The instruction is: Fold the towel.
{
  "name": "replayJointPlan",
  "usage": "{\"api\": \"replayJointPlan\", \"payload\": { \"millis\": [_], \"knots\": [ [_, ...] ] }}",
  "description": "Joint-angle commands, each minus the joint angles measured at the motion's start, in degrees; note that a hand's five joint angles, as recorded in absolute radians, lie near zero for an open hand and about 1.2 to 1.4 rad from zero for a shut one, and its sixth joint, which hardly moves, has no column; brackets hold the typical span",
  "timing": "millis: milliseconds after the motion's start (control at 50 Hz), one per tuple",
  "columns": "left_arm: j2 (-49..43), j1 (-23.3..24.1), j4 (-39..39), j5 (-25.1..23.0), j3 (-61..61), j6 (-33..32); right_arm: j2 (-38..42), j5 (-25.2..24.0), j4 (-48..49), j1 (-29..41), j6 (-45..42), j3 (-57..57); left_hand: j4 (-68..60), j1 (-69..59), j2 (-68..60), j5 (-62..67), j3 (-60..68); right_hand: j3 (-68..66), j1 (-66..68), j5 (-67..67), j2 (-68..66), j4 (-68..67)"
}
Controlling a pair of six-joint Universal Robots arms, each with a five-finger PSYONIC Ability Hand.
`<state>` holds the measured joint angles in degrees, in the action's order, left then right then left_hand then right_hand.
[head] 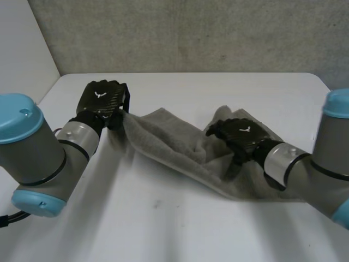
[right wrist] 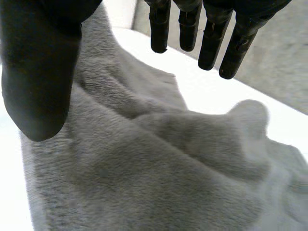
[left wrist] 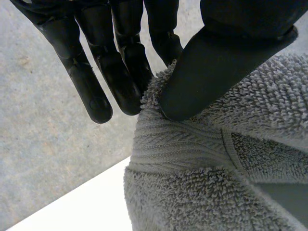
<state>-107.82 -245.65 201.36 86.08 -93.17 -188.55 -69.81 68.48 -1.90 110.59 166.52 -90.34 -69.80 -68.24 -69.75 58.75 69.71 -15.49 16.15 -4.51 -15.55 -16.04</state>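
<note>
We are holding our left arm [head: 32, 158] stretched forward, with our left hand [head: 102, 99] pinching an edge of the towel [head: 169, 144] between the thumb [left wrist: 211, 72] and the fingers [left wrist: 120, 82]. Our right arm [head: 322, 164] is angling inward, and our right hand [head: 244, 136] is hovering palm-down over the cloth, its fingers [right wrist: 211, 38] straight and its thumb [right wrist: 38, 72] standing apart.

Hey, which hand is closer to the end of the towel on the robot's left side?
Left. The left hand pinches that end of the towel between thumb and fingers. The right hand is open over the bunched part, toward the other end.
</note>
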Motion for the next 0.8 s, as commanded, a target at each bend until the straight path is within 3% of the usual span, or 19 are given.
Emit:
{"api": "replayJointPlan", "payload": {
  "millis": [20,220,340,480,800],
  "knots": [
    [1.5,-0.1,0.2,0.1,-1.3,0.2,-4.2,0.3,1.3,-4.9,1.2,-5.0,-10.2,-11.8,-10.3,11.2,10.3,-1.5,0.8,-2.5,-1.4,-0.9],
    [1.5,-0.3,0.5,0.1,-2.2,0.3,-11.1,-0.9,1.0,-10.4,0.7,-13.8,-10.2,-11.8,-10.3,11.2,10.3,-6.9,6.2,-7.9,-6.8,-6.3],
    [1.5,-0.9,0.5,0.1,-2.6,0.3,-13.3,-3.4,1.2,-15.6,-6.6,-18.1,-10.2,-11.8,-10.3,11.2,10.3,-7.0,6.4,-8.0,-7.0,-6.5],
    [1.6,-0.9,0.6,0.1,-3.3,0.3,-9.6,-3.3,1.2,-18.0,-21.0,-20.5,-10.2,-11.8,-10.3,11.2,10.3,-7.2,6.5,-8.2,-7.2,-6.7],
    [1.7,-1.3,0.6,0.2,-3.9,0.3,-1.7,-4.2,11.5,-19.9,-23.0,-22.0,-10.2,-11.8,-10.3,11.2,10.3,-13.6,12.9,-14.6,-13.5,-13.0]
  ]
}}
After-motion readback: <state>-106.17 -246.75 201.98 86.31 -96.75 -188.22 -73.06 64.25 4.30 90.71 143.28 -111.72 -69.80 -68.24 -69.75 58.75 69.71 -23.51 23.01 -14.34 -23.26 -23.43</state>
